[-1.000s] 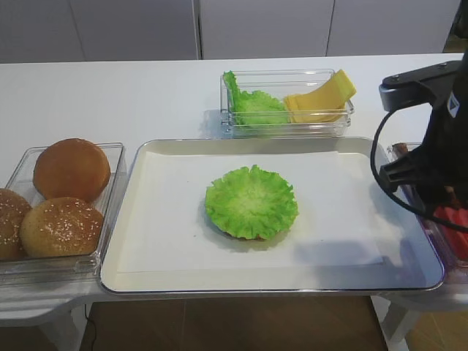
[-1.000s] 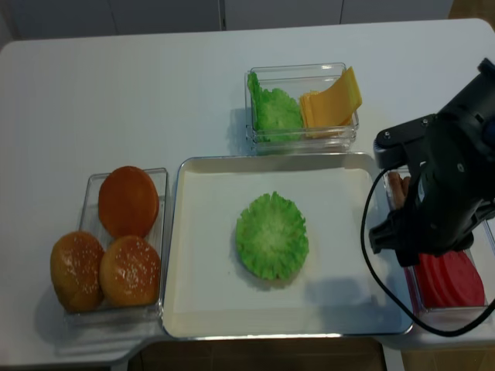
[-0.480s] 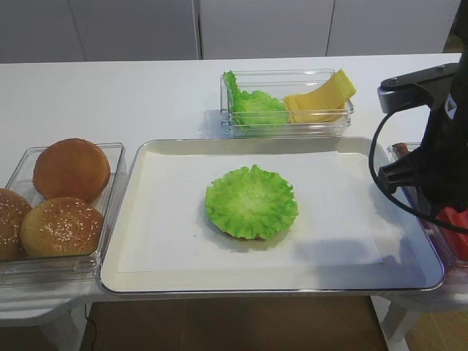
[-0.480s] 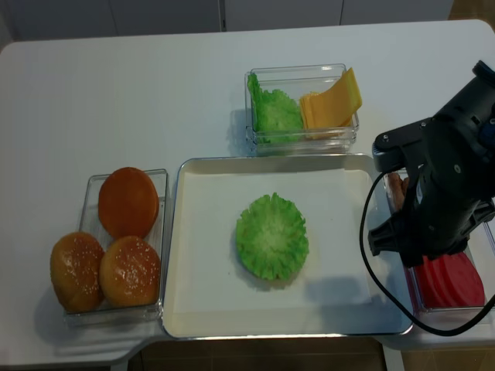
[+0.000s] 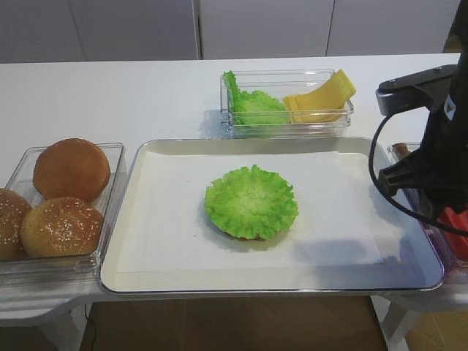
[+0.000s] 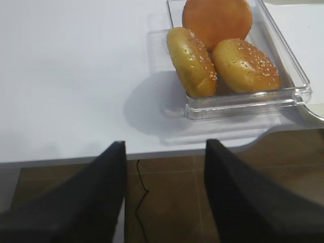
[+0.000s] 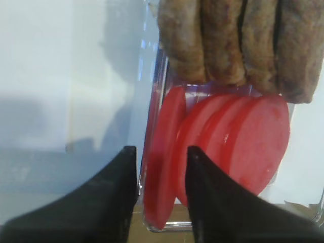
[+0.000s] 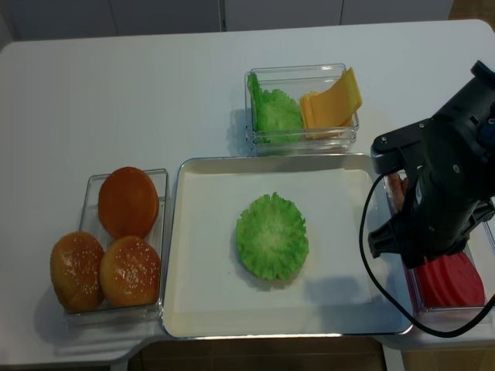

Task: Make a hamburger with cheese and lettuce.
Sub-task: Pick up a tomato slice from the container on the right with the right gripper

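The hamburger [image 5: 251, 202] is seen at the centre of the metal tray [image 5: 124, 219], a thin brown base just showing under the ruffled lettuce [image 8: 271, 236] laid on top. At twelve o'clock from it, beyond the tray's far edge, a clear box [image 5: 287, 129] is found on the desk [image 5: 110, 95], with spare green leaves [image 5: 252, 106] on its left side and the cheese [image 5: 322, 96] fanned on its right.

At nine o'clock a second clear box [image 6: 243, 104] is filled with three brown buns [image 6: 223, 43], two of them seeded.

At three o'clock the right arm [image 8: 445, 189] is hung over a third box [image 7: 154, 86]. In the right wrist view the right tool [image 7: 161, 167] is shown with its two dark fingers [image 7: 119, 195] parted, straddling the upright leftmost red slice [image 7: 163, 154]; whether the slice is actually touched cannot be told. Brown patties [image 7: 238, 43] are stacked at twelve o'clock of the slices.

The left tool [image 6: 162, 172] is seen wide apart and empty, over the near desk edge at six o'clock from the buns.
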You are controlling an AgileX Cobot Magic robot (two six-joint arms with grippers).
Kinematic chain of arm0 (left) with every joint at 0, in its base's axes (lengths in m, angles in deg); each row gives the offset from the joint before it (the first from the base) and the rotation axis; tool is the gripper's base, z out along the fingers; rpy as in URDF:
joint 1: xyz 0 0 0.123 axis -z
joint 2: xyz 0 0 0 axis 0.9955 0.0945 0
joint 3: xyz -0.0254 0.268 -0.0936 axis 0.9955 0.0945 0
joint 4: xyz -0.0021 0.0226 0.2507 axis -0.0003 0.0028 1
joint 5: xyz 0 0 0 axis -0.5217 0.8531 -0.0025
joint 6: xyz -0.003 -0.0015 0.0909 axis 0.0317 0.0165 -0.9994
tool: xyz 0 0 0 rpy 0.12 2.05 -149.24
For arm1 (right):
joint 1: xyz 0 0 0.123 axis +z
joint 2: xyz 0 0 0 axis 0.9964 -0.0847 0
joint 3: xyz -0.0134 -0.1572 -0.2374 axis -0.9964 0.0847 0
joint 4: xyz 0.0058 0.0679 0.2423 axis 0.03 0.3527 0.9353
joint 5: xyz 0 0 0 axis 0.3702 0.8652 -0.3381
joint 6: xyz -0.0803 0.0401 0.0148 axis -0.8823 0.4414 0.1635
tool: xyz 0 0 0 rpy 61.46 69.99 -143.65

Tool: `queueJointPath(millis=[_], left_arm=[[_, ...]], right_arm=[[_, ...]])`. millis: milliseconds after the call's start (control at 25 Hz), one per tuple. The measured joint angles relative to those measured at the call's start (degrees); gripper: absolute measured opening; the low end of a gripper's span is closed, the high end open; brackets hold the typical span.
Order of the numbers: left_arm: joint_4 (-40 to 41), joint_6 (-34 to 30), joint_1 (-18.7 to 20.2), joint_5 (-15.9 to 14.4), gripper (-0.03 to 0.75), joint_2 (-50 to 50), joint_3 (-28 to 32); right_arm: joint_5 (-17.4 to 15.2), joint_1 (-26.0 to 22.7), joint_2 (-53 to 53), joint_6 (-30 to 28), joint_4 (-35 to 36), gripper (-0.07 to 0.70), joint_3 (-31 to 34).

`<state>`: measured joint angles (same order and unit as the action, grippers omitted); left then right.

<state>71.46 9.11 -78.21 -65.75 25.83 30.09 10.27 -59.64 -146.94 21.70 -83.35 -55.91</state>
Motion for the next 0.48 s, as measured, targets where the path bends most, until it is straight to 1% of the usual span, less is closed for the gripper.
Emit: queueJointPath(millis=[200,480], left_arm=[[0.0,0.0,0.0,0.0,0.37,0.0,0.0],[0.0,0.0,0.0,0.0,0.37,0.0,0.0]], right_arm=[[0.0,0.0,0.0,-0.12,0.37,0.144,0.0],[0.0,0.0,-0.21,-0.25,0.89,0.127,0.0]])
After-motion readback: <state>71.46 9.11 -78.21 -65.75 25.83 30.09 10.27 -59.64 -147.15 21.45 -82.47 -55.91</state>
